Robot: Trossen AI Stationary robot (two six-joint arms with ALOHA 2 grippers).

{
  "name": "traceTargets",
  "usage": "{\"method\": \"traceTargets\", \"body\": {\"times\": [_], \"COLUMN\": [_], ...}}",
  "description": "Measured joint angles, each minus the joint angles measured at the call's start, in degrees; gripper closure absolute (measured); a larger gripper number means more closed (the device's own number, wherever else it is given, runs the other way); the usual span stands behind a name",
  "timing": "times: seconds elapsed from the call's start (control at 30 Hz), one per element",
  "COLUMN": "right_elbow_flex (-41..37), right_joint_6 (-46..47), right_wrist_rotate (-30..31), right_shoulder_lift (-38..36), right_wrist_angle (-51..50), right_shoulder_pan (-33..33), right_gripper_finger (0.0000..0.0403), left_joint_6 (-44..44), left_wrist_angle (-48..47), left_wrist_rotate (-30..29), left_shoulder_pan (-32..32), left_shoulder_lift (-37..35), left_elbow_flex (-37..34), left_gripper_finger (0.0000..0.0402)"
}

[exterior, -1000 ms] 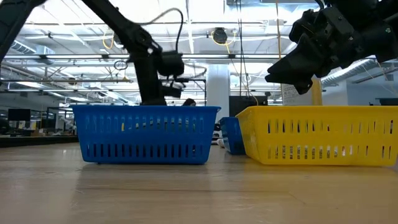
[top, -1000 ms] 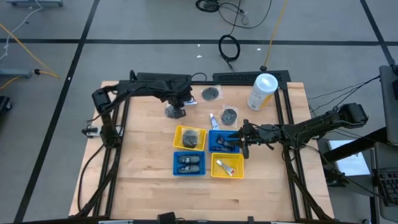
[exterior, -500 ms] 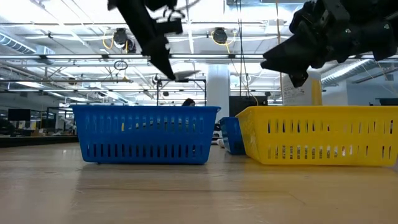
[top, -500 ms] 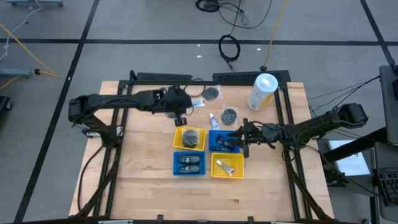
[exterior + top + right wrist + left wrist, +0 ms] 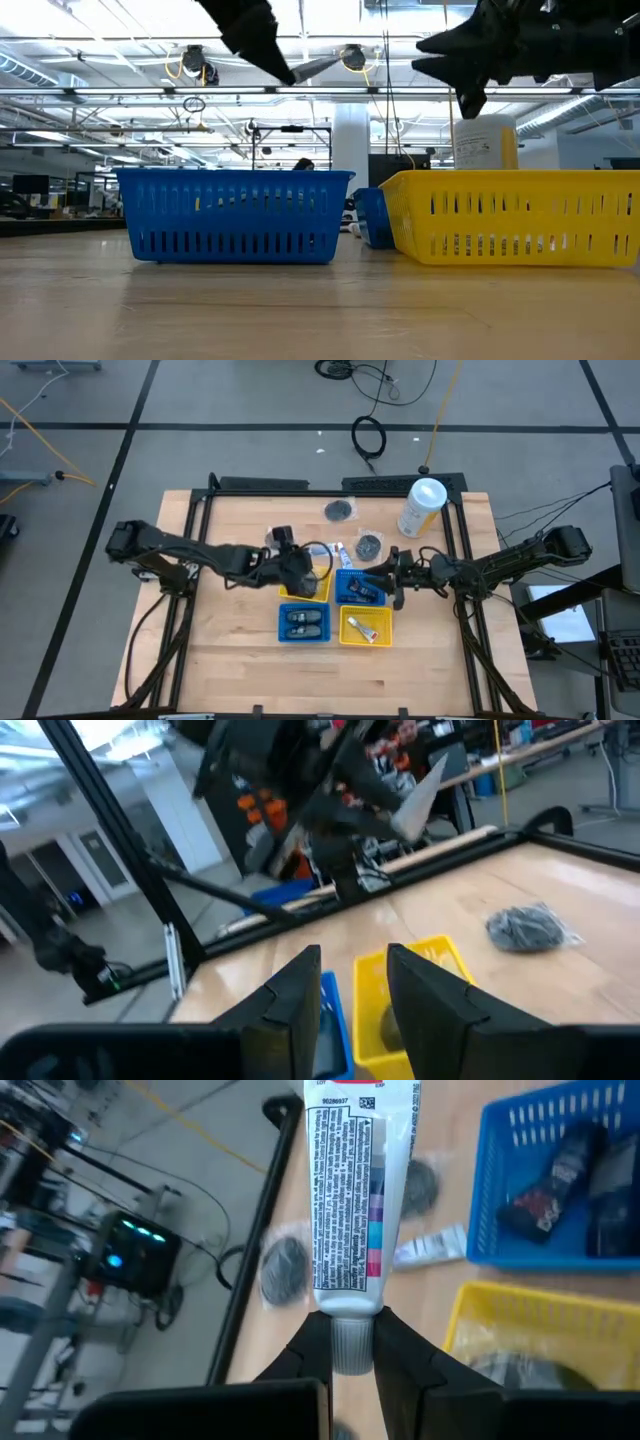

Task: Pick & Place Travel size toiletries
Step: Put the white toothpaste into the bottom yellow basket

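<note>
Since the earlier frames the left arm has swung from the table's upper middle, where it stood over the loose items, down toward the centre of the high view; the left gripper (image 5: 296, 568) now hangs above the upper-left yellow tray (image 5: 321, 593). Its fingers are closed on the cap end of a white tube (image 5: 350, 1190), which the left wrist view shows projecting straight out past them, and the low view shows the tube (image 5: 318, 67) held well above the tray rims. The right gripper (image 5: 396, 580) has shifted only slightly and waits at the right edge of the upper-right blue tray (image 5: 347, 576), fingers (image 5: 295, 995) partly apart and holding nothing. The pick therefore appears complete and the carry is under way; the release is not yet done. Still loose on the table (image 5: 230, 650) above the trays are three grey packets (image 5: 341, 510), (image 5: 369, 545) and a second tube (image 5: 341, 551). The lower-right yellow tray (image 5: 352, 633) already holds a tube, so that tray is judged the likely destination.
</note>
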Motion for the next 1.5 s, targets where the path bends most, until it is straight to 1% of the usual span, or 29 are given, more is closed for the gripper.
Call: {"method": "traceTargets", "body": {"times": [0.2, 0.27, 0.47, 0.53, 0.7, 0.8, 0.87, 1.03, 1.33, 1.5], "right_elbow_flex": [0.0, 0.0, 0.0, 0.0, 0.0, 0.0, 0.1, 0.1, 0.0, 0.0], "right_joint_6": [1.3, 1.3, 1.3, 1.3, 2.7, 2.7, 3.1, 5.4, 5.4, 5.4], "right_wrist_rotate": [0.1, 0.2, 1.5, 2.4, 5.6, 5.8, 5.8, 5.7, 6.0, 7.3], "right_shoulder_lift": [0.0, 0.0, 0.1, 0.2, 1.0, 1.7, 2.5, 3.4, 4.7, 4.7], "right_wrist_angle": [2.4, 2.5, 1.1, 0.0, -2.1, -2.7, -2.7, -4.7, -1.8, -1.7], "right_shoulder_pan": [0.0, 0.0, -0.1, -0.1, -0.1, -0.1, -0.1, -0.1, -0.1, -0.1], "right_gripper_finger": [0.0291, 0.0291, 0.0291, 0.0291, 0.0291, 0.0291, 0.0291, 0.0291, 0.0292, 0.0303], "left_joint_6": [2.6, 3.5, 6.5, 7.1, 9.2, 10.4, 10.9, 10.5, 10.7, 10.7], "left_wrist_angle": [3.7, 7.0, 11.9, 13.4, 12.0, 11.7, 11.0, 11.2, 11.5, 11.6], "left_wrist_rotate": [-3.8, -4.2, -4.7, -4.8, -4.9, -5.8, -6.9, -7.3, -7.2, -7.2], "left_shoulder_pan": [-3.3, -3.6, -3.7, -3.7, -3.7, -3.7, -3.7, -3.7, -3.7, -3.7], "left_shoulder_lift": [3.9, 5.9, 11.2, 12.9, 17.0, 18.9, 19.6, 19.7, 19.7, 19.7], "left_elbow_flex": [-0.1, 0.0, 0.0, 1.0, 4.8, 7.3, 8.3, 8.6, 8.6, 8.5], "left_gripper_finger": [0.0371, 0.0371, 0.0371, 0.0371, 0.0371, 0.0371, 0.0371, 0.0371, 0.0371, 0.0371]}}
